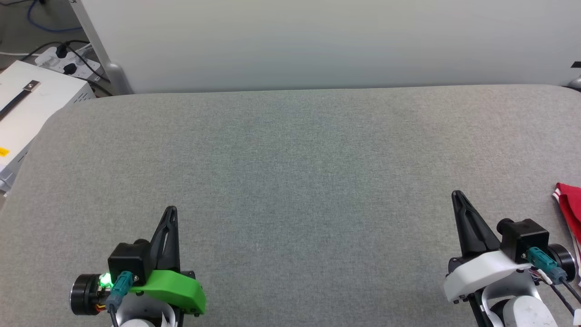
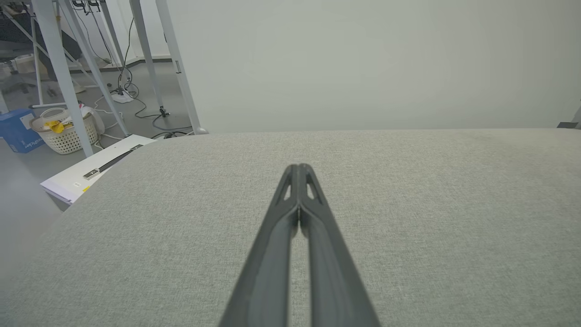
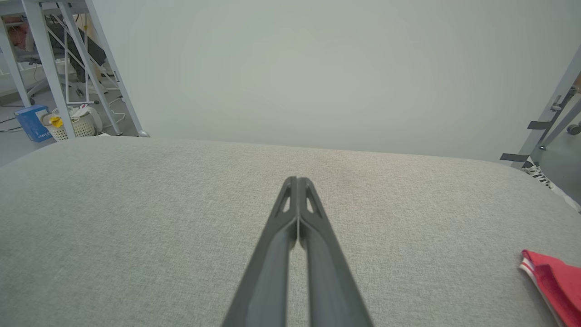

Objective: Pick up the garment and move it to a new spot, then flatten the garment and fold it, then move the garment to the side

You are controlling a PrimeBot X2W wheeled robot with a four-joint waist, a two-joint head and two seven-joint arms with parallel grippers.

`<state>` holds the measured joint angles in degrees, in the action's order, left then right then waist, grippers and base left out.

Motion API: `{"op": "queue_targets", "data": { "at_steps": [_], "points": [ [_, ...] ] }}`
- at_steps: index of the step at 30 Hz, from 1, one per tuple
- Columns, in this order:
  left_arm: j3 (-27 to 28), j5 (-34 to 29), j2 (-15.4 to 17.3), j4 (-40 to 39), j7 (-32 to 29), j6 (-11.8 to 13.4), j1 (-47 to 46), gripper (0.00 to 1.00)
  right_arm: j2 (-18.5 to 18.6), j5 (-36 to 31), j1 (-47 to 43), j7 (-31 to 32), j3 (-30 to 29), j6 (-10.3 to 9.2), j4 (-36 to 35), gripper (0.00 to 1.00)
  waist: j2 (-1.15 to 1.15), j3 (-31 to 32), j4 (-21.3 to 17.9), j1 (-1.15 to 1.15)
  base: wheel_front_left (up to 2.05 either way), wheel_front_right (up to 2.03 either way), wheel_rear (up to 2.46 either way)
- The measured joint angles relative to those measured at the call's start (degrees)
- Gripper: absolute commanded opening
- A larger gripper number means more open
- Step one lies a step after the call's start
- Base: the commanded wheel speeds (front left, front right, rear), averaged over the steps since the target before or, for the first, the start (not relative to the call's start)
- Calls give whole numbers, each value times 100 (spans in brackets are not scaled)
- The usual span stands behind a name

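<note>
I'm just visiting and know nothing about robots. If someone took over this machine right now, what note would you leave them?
Left tool: shut, empty, over the grey table.
Right tool: shut, empty, over the same table.
Garment: on the table's right side, past the right tool and touched by neither. A red corner with striped trim is in sight; the rest is cut off.
Done: it seems to be set aside; the fold cannot be confirmed.
Left: check the fold.

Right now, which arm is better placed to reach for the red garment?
The right. The garment lies on the grey table at the robot's far right, near the right gripper; the left gripper is on the opposite side. Both grippers are shut and would need opening first.
</note>
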<state>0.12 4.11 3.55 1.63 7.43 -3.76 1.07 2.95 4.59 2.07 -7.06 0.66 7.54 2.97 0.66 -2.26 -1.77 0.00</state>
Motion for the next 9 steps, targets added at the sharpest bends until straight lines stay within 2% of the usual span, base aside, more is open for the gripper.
{"op": "queue_targets", "data": {
  "at_steps": [9],
  "points": [
    [-2,-82,-4,-25,-127,56,-2,0,-1,-86,-48,113,-9,0,-53,0,0,40,31,0,0,0,0]
  ]
}}
